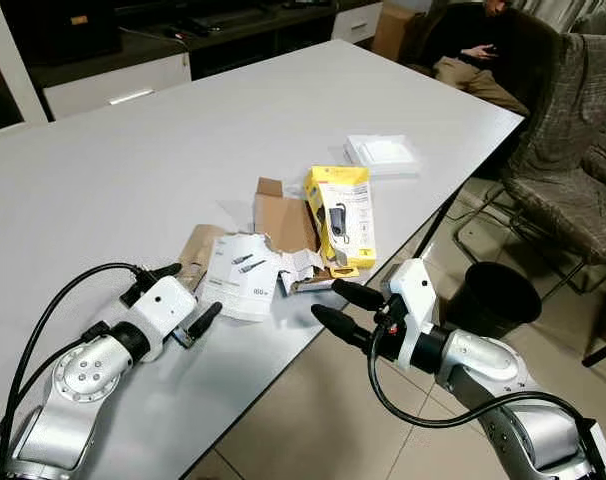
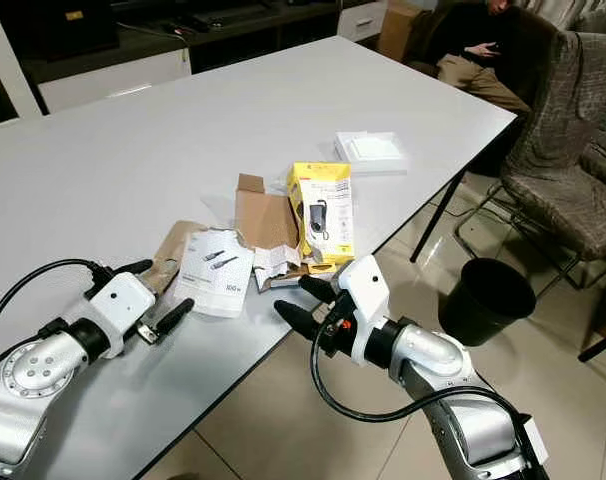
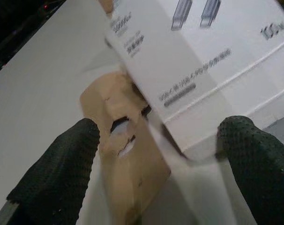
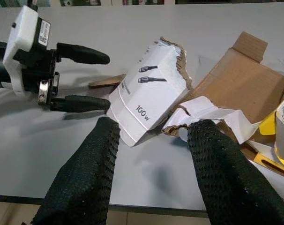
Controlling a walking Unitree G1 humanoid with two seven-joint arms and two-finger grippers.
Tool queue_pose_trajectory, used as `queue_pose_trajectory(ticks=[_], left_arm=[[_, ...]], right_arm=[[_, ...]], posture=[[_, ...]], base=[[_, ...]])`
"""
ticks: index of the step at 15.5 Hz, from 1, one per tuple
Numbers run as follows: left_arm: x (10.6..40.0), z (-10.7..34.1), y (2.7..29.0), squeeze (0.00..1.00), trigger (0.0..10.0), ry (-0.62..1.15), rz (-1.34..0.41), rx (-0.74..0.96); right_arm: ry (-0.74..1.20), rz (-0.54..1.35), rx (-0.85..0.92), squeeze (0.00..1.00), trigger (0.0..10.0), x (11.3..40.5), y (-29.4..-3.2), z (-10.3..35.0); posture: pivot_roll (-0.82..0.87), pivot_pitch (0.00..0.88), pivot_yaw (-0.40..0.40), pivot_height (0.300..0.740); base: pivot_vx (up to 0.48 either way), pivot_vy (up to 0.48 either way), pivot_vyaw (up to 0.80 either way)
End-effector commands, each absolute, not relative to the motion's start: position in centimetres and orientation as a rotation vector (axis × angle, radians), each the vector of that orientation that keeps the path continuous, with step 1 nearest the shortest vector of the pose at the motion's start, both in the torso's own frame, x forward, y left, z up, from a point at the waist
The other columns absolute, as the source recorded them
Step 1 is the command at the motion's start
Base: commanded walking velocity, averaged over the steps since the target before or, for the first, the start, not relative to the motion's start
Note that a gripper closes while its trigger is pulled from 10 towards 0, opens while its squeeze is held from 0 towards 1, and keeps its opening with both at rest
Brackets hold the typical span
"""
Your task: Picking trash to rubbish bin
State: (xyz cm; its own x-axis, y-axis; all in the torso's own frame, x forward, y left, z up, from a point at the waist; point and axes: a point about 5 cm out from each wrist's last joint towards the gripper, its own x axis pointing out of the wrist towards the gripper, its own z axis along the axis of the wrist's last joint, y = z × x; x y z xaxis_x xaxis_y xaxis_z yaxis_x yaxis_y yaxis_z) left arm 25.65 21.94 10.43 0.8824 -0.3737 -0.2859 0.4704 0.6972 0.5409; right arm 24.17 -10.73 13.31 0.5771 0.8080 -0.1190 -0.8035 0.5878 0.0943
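I have the left hand (image 1: 186,300) low over the white bench (image 1: 163,150), its wrist angled in from the near edge, fingers spread wide and holding nothing. Just ahead of its fingertips lies the torn white cable box (image 1: 240,276), and under that box's near corner a flat tan cardboard piece (image 3: 125,154) pokes out between my two fingers (the wrist view is a bit soft there). One finger (image 1: 204,319) almost touches the box's edge; I can't tell whether it actually does.

The right hand (image 1: 341,310) hangs off the bench's near edge, out over the tiled floor (image 1: 313,420), pointing back toward the litter with its fingers also wide apart and empty. Straight ahead of it sit a ripped white scrap (image 4: 212,115) and the brown cardboard flap (image 1: 281,218); beside those, to their right, the yellow package (image 1: 343,212) lies flat, its end near the bench edge. Farther still, a flat white packet (image 1: 381,152) rests by itself.

The black rubbish bin (image 1: 495,297) stands on the floor to the outer side of my right arm, beside a grey chair (image 1: 568,190). A person sits behind the far corner. The bench off to the far left is bare.
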Motion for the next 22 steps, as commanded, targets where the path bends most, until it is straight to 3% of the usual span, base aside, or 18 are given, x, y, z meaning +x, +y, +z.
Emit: queue_pose_trajectory(ticks=[1,2,3,4,22], left_arm=[[25.8,10.1,22.0,0.00,10.0,0.174,-0.471,0.657],[25.8,10.0,22.2,0.00,5.1,0.186,-0.464,0.656],[25.8,10.0,22.3,0.00,5.1,0.192,-0.460,0.656],[25.8,9.7,22.6,0.00,0.0,0.207,-0.451,0.645],[26.2,8.7,23.6,0.00,0.0,0.313,-0.399,0.608]], right_arm=[[0.149,0.952,0.025,0.00,10.0,24.0,-10.9,13.7],[0.151,0.954,0.025,0.00,10.0,24.0,-10.9,13.7],[0.151,0.955,0.025,0.00,10.0,23.9,-10.9,13.7],[0.154,0.956,0.023,0.00,10.0,23.9,-10.9,13.6],[0.162,0.964,0.026,0.00,10.0,23.6,-10.7,13.4]], posture=[[0.07,0.059,-0.105,0.740],[0.07,0.061,-0.105,0.740],[0.07,0.061,-0.105,0.740],[0.07,0.062,-0.105,0.740],[0.07,0.063,-0.098,0.740]], base=[[0.000,0.000,0.00],[0.000,0.000,0.00],[0.000,0.000,0.00],[0.000,0.000,0.00],[0.000,0.000,0.00]])
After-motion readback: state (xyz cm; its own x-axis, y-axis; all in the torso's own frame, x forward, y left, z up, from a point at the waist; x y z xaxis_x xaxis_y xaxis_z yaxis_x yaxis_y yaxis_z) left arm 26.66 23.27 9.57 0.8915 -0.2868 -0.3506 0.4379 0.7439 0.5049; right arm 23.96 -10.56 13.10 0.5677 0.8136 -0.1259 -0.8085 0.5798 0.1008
